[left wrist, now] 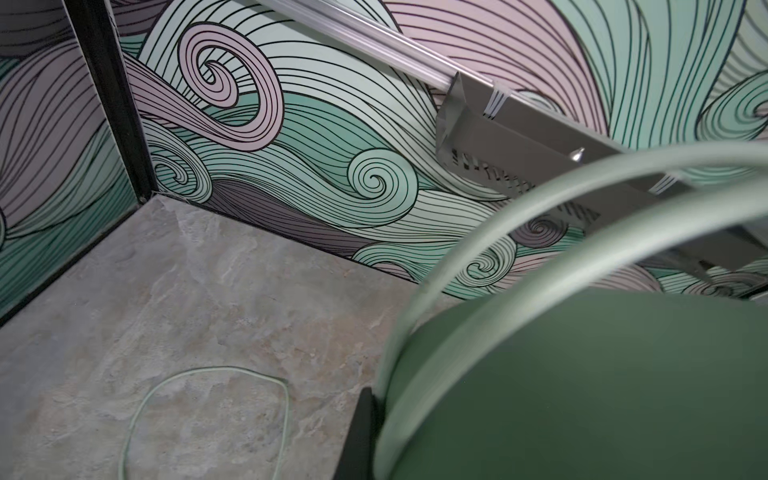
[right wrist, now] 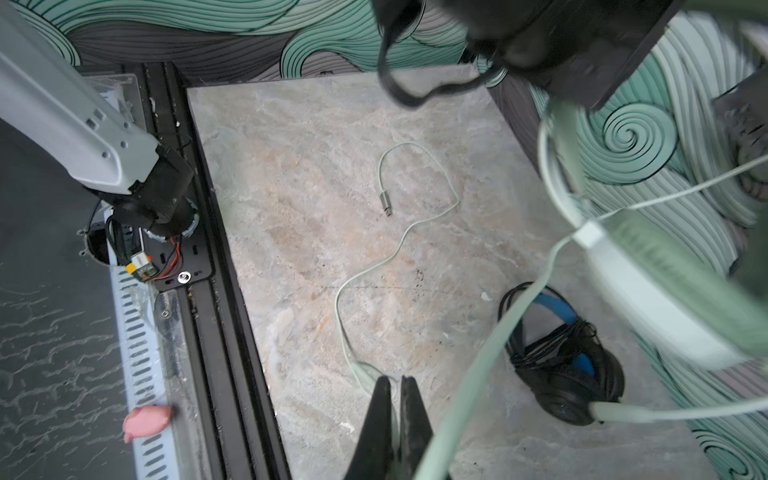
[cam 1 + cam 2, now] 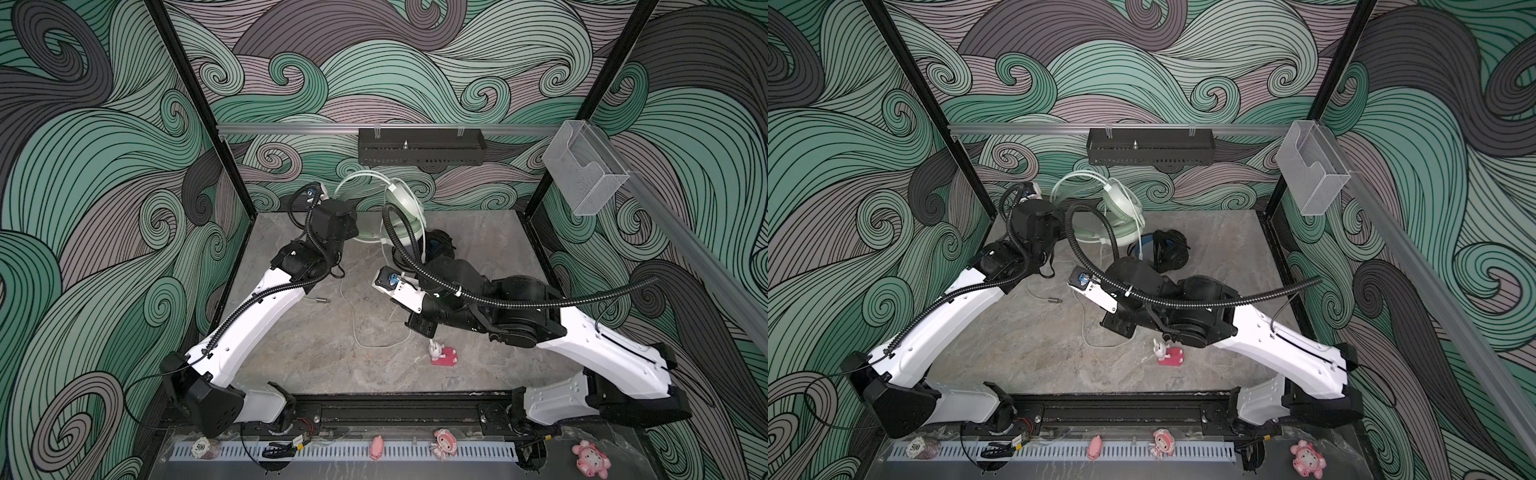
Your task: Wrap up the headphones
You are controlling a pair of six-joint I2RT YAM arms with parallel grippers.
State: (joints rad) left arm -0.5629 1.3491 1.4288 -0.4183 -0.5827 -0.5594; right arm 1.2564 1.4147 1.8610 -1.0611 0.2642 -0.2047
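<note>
Marble-look tabletop (image 3: 311, 353), swirly wave wallpaper (image 3: 415, 62) all round. My left pincer (image 3: 356, 226) is clamped on the mint-green headset (image 3: 1121, 208), holding it up off the table, I guess so cord can loop round it. My right pincer (image 2: 395, 380) is pinched tight on its whitish cable (image 2: 399, 245) to feed slack. The black headset (image 2: 569, 365) lies nearby with its cord bundled.

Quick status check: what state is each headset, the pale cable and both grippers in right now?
mint headset: held up over the table.
black headset: lying on the table, black cable bundled around it.
whitish cable: unwrapped, trailing across the table, plug end free.
left gripper: shut on mint headset.
right gripper: shut on whitish cable.
</note>
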